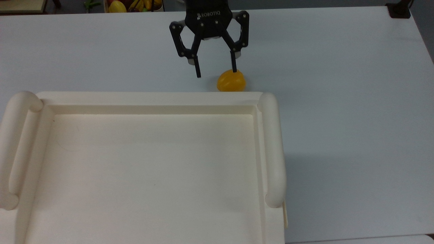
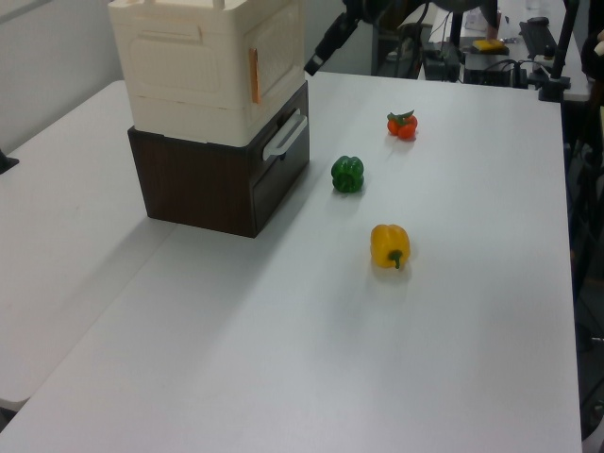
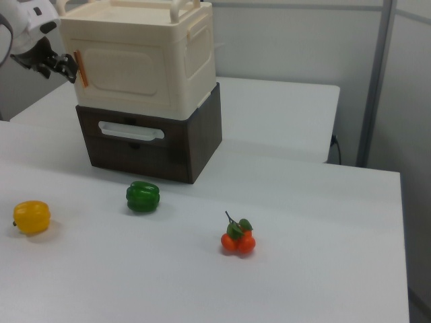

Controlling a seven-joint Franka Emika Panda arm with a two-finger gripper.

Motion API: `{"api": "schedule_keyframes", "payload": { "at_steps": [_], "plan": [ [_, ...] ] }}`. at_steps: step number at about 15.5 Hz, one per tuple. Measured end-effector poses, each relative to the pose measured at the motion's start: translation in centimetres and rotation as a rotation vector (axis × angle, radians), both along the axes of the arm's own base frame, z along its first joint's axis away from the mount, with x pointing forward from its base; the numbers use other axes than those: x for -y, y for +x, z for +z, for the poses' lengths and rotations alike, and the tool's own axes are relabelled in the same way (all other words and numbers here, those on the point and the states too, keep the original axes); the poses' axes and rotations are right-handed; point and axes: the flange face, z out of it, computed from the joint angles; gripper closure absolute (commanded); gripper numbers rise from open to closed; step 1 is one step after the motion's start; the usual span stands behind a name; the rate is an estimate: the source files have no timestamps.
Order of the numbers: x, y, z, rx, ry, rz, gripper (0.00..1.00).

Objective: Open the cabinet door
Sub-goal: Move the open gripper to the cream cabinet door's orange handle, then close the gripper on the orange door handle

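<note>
The cream cabinet sits on a dark drawer unit. Its cabinet door, a framed panel with an orange handle on the right view's left edge, is shut. The same door faces the left view's right, with the handle at its near edge. My black gripper is open and holds nothing. It hangs over the table just beyond the cabinet top, high above a yellow pepper. The gripper is level with the orange handle, just to its left in the right view. The gripper also hangs beside the door.
On the white table in front of the drawer lie a green pepper, a yellow pepper and a small cluster of tomatoes. The drawer has a pale bar handle. Fruit sits beyond the table's far edge.
</note>
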Motion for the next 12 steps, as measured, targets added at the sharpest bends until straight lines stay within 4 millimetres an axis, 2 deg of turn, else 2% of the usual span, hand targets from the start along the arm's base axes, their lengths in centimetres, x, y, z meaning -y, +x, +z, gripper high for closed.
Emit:
{"api": "schedule_keyframes", "payload": {
  "at_steps": [4,9,12],
  "plan": [
    [-1.7,1.4,-1.3,0.1,0.025,0.01,0.36],
    [-1.9,2.8,-2.4,0.182,0.035,0.004,0.36],
    [-2.0,3.5,-2.3,0.201,0.029,0.006,0.36]
  ]
}}
